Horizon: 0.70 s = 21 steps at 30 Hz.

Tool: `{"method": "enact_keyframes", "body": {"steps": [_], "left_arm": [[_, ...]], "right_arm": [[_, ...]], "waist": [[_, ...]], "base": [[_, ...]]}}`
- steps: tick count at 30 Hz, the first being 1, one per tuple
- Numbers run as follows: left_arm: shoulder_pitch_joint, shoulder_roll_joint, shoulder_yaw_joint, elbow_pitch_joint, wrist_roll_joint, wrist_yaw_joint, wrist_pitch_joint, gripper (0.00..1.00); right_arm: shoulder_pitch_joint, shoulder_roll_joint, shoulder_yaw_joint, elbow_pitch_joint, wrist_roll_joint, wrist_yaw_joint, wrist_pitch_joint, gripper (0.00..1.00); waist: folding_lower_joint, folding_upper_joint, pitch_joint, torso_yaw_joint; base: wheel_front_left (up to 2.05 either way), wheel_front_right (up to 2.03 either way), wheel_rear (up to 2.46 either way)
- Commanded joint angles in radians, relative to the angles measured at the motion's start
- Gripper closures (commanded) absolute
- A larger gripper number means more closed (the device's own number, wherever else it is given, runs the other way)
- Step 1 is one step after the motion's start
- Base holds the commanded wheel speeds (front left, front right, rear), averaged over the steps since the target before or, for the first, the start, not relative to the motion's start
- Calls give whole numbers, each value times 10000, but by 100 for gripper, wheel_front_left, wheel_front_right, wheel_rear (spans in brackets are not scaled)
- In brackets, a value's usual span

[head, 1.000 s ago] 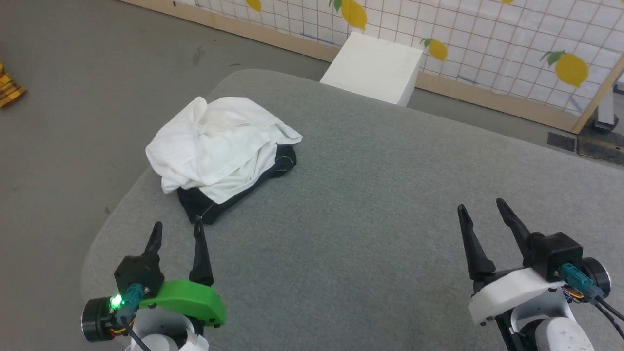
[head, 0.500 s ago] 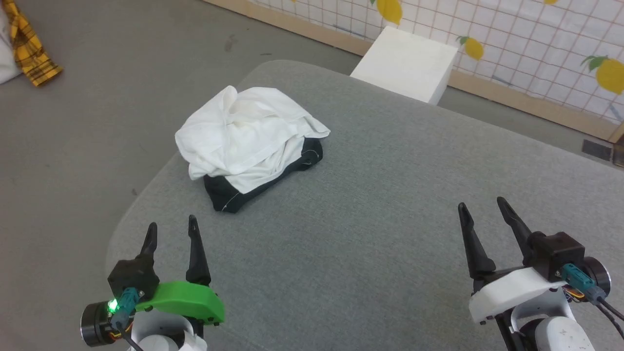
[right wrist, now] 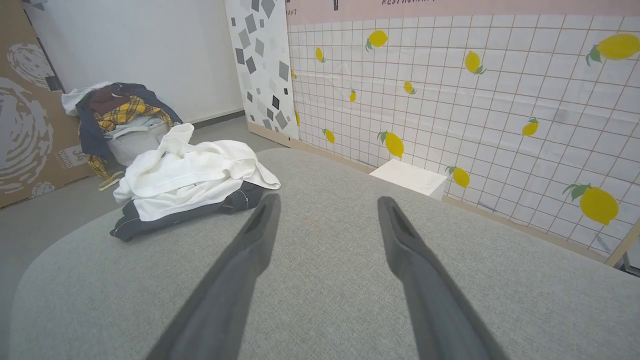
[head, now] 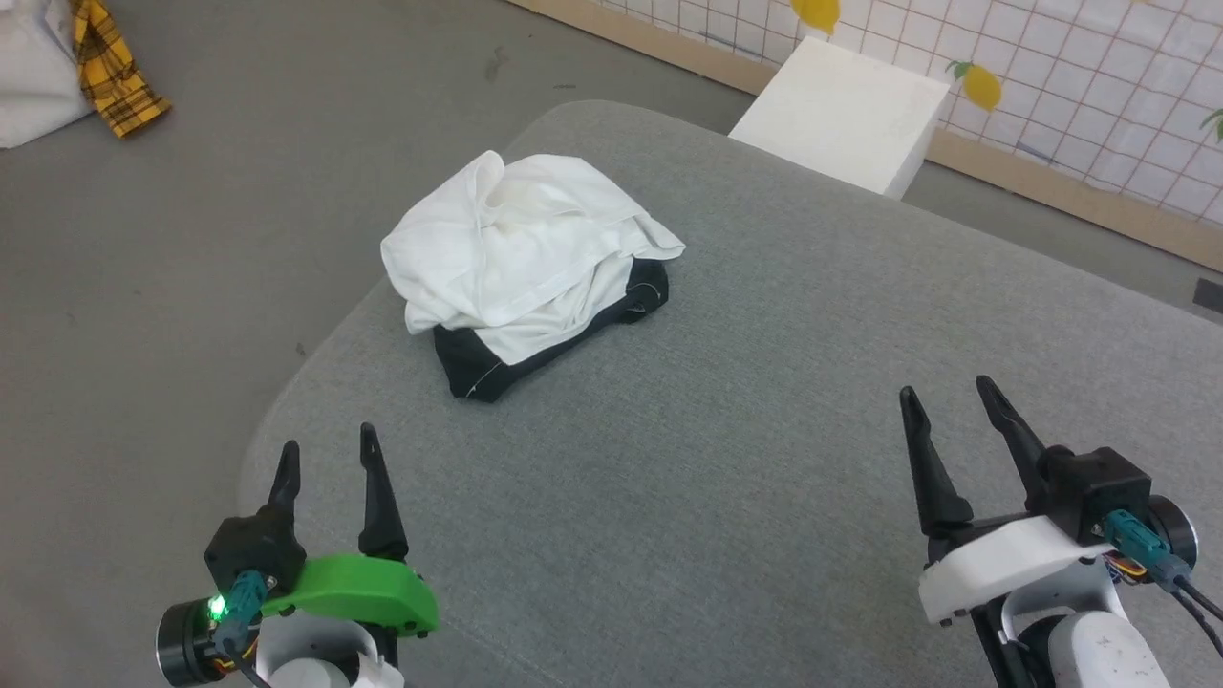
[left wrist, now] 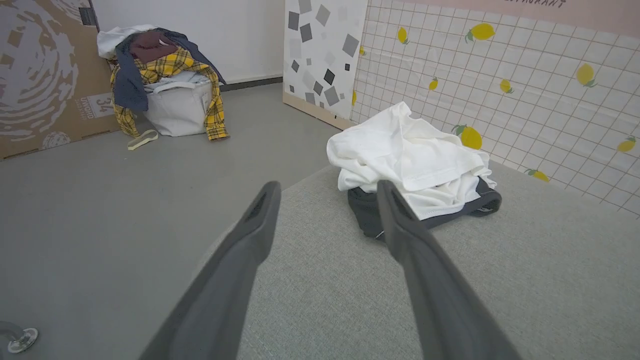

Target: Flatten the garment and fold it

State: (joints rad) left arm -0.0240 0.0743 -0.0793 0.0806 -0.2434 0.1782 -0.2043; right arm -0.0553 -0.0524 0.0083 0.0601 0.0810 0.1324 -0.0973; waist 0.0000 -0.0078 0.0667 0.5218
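One garment [head: 530, 248] is heaped near the far left edge of the grey counter [head: 764, 459], white cloth bunched over black. Nearer, the left end effector [head: 327, 440] and the right end effector [head: 944, 387] are held above the counter, both spread wide and empty, clear of the garment. A white box [head: 841, 115] is seen beyond the counter.

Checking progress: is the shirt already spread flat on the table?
No, the shirt lies bunched in a heap on the grey table.
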Motion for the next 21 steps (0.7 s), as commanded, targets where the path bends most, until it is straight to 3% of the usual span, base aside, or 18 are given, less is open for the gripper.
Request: {"method": "enact_keyframes", "body": {"steps": [1,12,21], "left_arm": [[-33,88,-38,40,-180,94,-100,0],[-566,192,167,5,-1005,33,-153,0],[-3285,1212,888,413,-2164,-160,1345,0]], "right_arm": [[-155,17,7,55,96,-14,-100,0],[-516,20,194,-119,142,-16,-70,0],[-1119,22,210,-566,-124,-17,4,0]], "waist": [[0,62,24,80],[0,68,684,-192],[0,74,2450,-1454]], "base": [[0,0,0],[0,0,0],[0,0,0]]}}
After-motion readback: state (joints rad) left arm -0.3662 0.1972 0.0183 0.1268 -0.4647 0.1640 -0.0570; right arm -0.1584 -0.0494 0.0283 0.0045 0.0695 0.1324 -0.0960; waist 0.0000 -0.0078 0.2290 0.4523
